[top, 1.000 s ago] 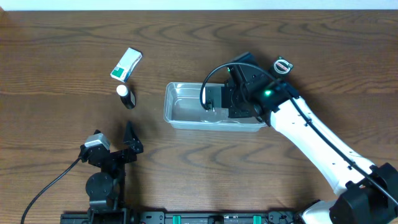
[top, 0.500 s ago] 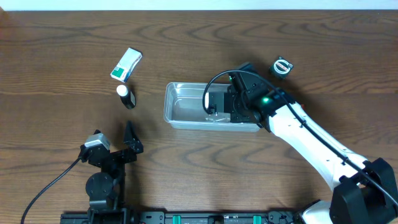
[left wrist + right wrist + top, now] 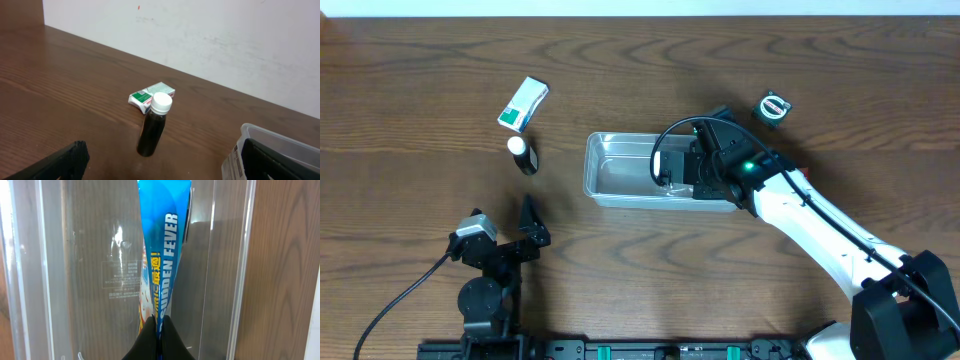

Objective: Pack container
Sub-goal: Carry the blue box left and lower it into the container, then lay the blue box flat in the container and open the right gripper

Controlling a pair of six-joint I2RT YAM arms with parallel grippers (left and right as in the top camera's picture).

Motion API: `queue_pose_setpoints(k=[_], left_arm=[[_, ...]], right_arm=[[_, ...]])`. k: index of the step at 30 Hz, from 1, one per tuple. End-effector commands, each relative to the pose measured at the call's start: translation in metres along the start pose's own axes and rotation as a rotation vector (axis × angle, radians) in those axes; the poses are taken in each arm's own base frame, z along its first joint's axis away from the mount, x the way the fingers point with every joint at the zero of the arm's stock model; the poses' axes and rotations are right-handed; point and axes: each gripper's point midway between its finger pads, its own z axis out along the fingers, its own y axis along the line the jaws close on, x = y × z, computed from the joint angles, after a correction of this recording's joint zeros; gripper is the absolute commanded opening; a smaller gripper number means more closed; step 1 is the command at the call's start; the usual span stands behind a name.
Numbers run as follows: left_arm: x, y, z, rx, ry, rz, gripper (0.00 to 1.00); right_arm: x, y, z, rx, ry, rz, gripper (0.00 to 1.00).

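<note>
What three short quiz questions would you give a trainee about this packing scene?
1. Fill in: the dark bottle has a ___ cap.
2. True or false: the right claw is shut on the blue packet.
3. Choose: directly below the blue packet there is A, the clear container; B, the dark bottle; C, nothing but bare wood.

Key: 1 white; 2 true; 3 A.
</note>
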Motion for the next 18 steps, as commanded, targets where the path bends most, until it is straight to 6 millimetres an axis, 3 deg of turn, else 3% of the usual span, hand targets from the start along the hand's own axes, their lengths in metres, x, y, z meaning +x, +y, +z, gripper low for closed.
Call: queue_pose_setpoints(k=[1, 18], left_arm=[[0.0177, 0.0078, 0.0014, -0.027, 0.052, 0.02, 0.98], [0.0177, 0.0078, 0.0014, -0.027, 0.052, 0.021, 0.98]], right_arm=[[0.0014, -0.0035, -0.0012, 0.009, -0.008, 0.021, 0.01], [0.0025, -0.0004, 0.0025, -0.024, -0.034, 0.032, 0.01]])
